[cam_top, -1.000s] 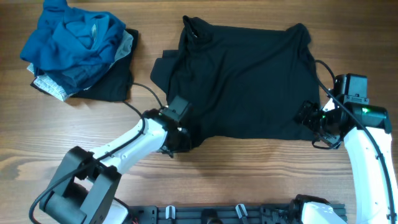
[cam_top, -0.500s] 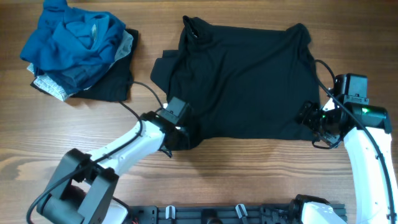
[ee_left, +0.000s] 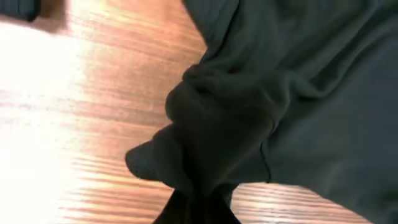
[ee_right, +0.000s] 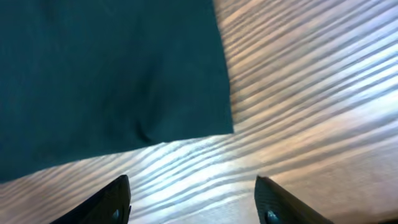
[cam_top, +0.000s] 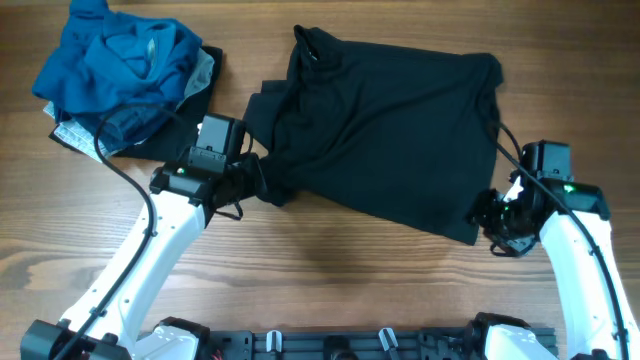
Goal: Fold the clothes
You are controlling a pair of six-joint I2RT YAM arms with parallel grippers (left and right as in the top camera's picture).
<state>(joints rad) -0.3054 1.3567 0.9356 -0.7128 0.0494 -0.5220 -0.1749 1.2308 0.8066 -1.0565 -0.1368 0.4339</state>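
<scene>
The black shirt lies spread on the wooden table, skewed, its collar at the upper left. My left gripper is shut on a bunched lower-left corner of the shirt, which hangs in folds from the jaws. My right gripper is open and empty beside the shirt's lower right corner, with bare wood between its fingers. No white logo shows.
A pile of other clothes, blue on top with grey and black beneath, sits at the table's back left, close to my left arm. A black rail runs along the front.
My left gripper has pulled the shirt's lower-left corner up and to the left, skewing the shirt. My right gripper has begun to close and moved slightly down.
</scene>
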